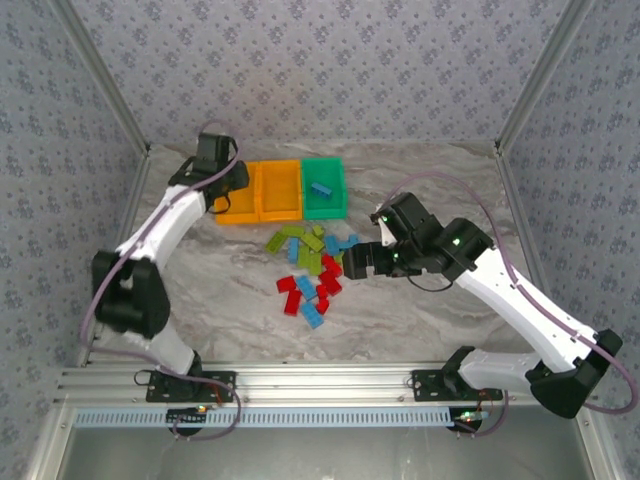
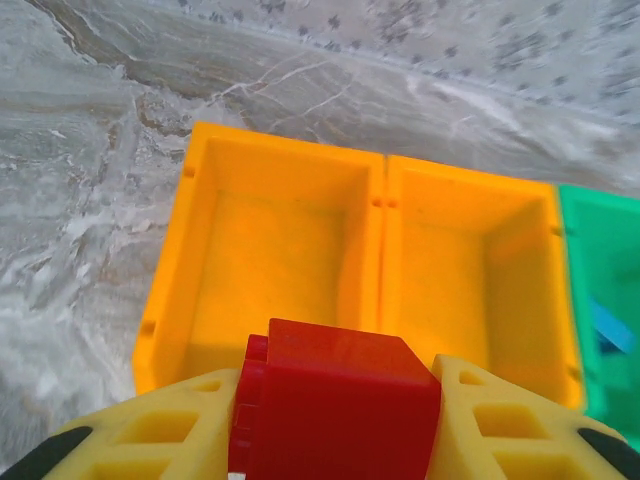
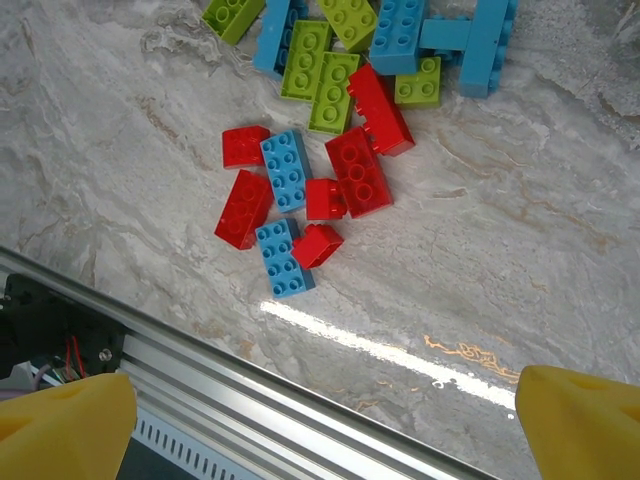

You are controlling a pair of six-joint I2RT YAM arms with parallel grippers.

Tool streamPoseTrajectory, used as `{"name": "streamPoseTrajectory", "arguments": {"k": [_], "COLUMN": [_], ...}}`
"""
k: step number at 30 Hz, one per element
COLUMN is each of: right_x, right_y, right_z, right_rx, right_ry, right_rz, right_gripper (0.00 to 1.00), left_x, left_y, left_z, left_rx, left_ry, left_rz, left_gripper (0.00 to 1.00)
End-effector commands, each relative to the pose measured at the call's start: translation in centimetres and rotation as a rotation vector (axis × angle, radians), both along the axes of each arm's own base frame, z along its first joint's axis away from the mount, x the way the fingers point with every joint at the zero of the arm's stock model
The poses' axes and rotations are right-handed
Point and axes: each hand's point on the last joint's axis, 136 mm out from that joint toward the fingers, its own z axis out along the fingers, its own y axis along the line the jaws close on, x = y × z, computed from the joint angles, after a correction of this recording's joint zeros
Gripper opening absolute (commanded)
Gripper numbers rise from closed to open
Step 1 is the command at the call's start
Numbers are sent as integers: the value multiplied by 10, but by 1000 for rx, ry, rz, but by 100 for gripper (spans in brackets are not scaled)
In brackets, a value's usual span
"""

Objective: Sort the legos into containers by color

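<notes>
On the grey marbled tabletop [image 1: 430, 310], patterned walls [image 1: 330, 70] around, three plastic bins sit in a far row: left orange bin [image 2: 165, 280], middle orange bin [image 2: 450, 290], green bin [image 1: 325, 212] holding one light blue brick [image 1: 320, 188]. Left end effector [image 1: 224, 186] is clamped on a red brick [image 2: 340, 400] above the left orange bin; right end effector [image 1: 355, 261], jaws apart, hovers over the loose legos [image 1: 310, 268] mid-tabletop.

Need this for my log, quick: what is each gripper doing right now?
Left gripper: closed on a small red rectangular plastic brick.
Right gripper: open, holding nothing.
</notes>
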Motion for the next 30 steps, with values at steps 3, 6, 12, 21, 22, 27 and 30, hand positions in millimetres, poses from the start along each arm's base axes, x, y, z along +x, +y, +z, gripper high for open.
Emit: {"name": "streamPoseTrajectory", "arguments": {"k": [3, 6, 12, 21, 22, 27, 30], "right_x": [-5, -8, -9, 10, 13, 19, 16], "right_y": [-12, -18, -23, 1, 5, 19, 19], "right_z": [22, 24, 23, 10, 8, 0, -2], "right_rx": [22, 22, 22, 54, 54, 57, 51], "right_ry": [-49, -58, -69, -50, -47, -20, -2], "right_rz": [-39, -55, -74, -80, -75, -54, -46], "right_gripper": [100, 100, 100, 100, 100, 100, 100], "left_x": [44, 55, 50, -33, -51, -126, -148], "left_y": [3, 8, 12, -11, -21, -70, -84], "left_z": [-31, -43, -37, 19, 23, 3, -34], "left_rx": [39, 42, 31, -74, -75, -6, 25], "left_ry": [50, 70, 66, 49, 53, 133, 237], "left_rz": [1, 16, 9, -88, -131, -411, -494], "left_gripper": [41, 44, 60, 68, 67, 66, 67]}}
